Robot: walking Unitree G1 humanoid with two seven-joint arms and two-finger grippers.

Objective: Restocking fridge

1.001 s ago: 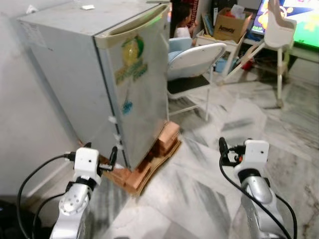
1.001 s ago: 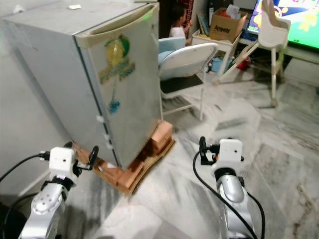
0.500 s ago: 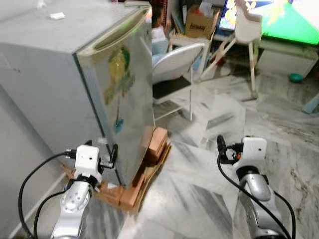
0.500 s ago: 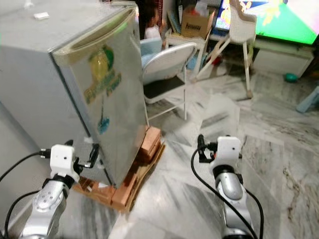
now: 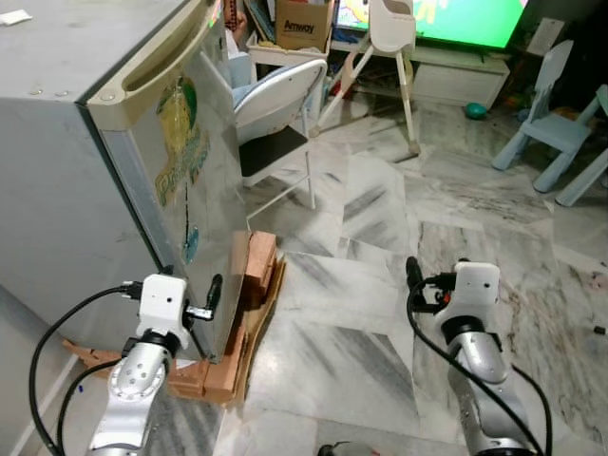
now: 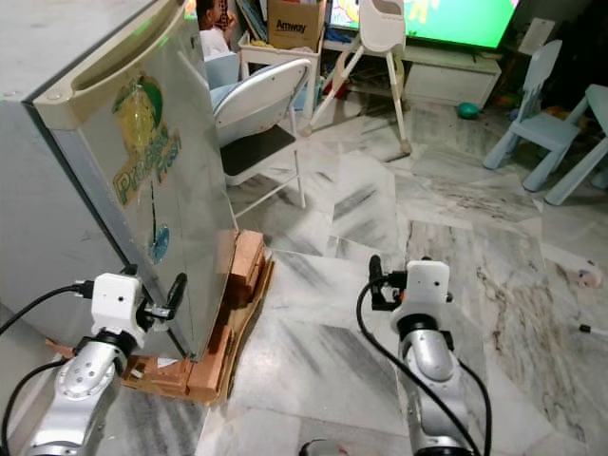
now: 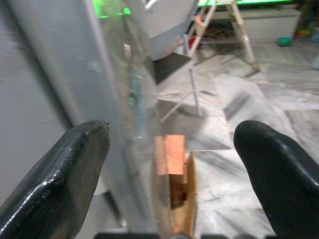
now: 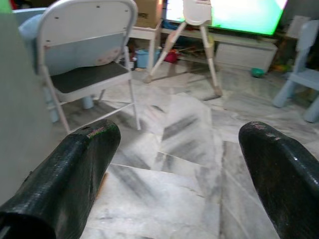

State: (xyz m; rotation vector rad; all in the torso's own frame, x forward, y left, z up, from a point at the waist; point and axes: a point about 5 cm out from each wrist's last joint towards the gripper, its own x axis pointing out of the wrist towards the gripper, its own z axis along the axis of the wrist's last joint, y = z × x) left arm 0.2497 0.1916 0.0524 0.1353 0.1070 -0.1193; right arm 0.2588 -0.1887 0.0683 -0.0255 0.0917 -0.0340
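A small silver fridge [image 5: 114, 142] with a yellow and green sticker on its shut door stands at the left, raised on bricks [image 5: 252, 275] and cardboard. My left gripper [image 5: 190, 285] hangs low, right at the fridge's lower front corner, open and holding nothing. In the left wrist view the door's edge [image 7: 132, 99] runs between its spread fingers [image 7: 65, 169]. My right gripper [image 5: 437, 271] is open over the marble floor, well to the right of the fridge, its fingers [image 8: 75, 169] wide apart and bare.
A white folding chair [image 5: 275, 104] stands just beyond the fridge door. Further back are a high chair [image 5: 394, 28], a cardboard box [image 5: 304, 19], a lit screen [image 5: 465, 14] and blue child's chairs [image 5: 560, 95]. A person [image 6: 217, 14] is partly seen behind the fridge. Open marble floor [image 5: 380, 237] lies ahead.
The whole picture has shifted: the camera has swung right, so the fridge now sits at the left edge and more floor shows. Both arms have turned with the camera, fingers open.
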